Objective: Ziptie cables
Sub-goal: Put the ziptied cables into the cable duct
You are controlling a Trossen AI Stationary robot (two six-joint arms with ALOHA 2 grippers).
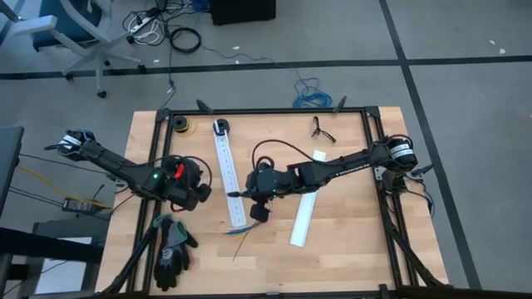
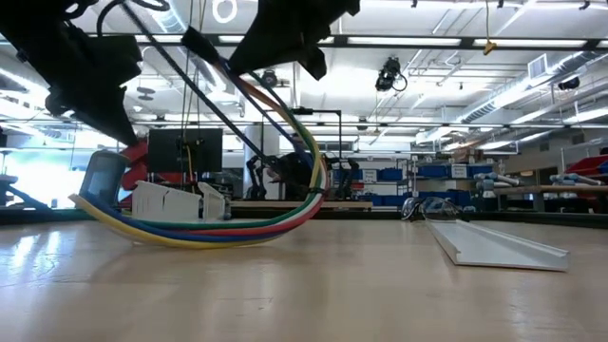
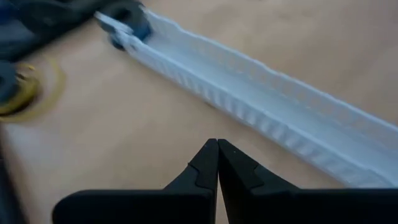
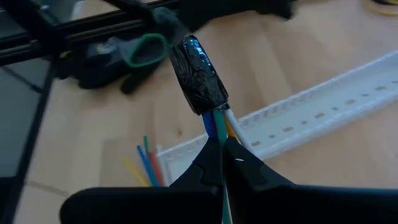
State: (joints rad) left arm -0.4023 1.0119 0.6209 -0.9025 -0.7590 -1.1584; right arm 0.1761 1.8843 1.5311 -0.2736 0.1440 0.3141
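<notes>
The cables (image 2: 228, 228) are a bundle of thin coloured wires with a black taped wrap (image 4: 199, 71) at one end. My right gripper (image 4: 222, 149) is shut on them just beside the wrap; it shows in the high view (image 1: 258, 213) near the table's middle. The bundle's free ends (image 4: 144, 165) lie spread on the wood. A thin dark straight strip (image 2: 237, 104) runs up from the bundle's bend. My left gripper (image 3: 217, 158) is shut and empty, above the bare wood left of a white perforated strip (image 1: 229, 174). My right gripper pinches the bundle of wires (image 4: 216, 124) between its two fingers, right beside the black taped wrap. The fingers come from above, slanting down. The held end is lifted; the bundle curves down in a loop, and its lower stretch (image 2: 190, 233) lies on the table.
A second white strip (image 1: 306, 203) lies right of the right gripper. Black gloves (image 1: 170, 249) lie at the near left. A yellow-cored roll (image 1: 180, 124) and a small dark tool (image 1: 322, 129) lie near the far edge. A black frame (image 1: 266, 111) borders the table.
</notes>
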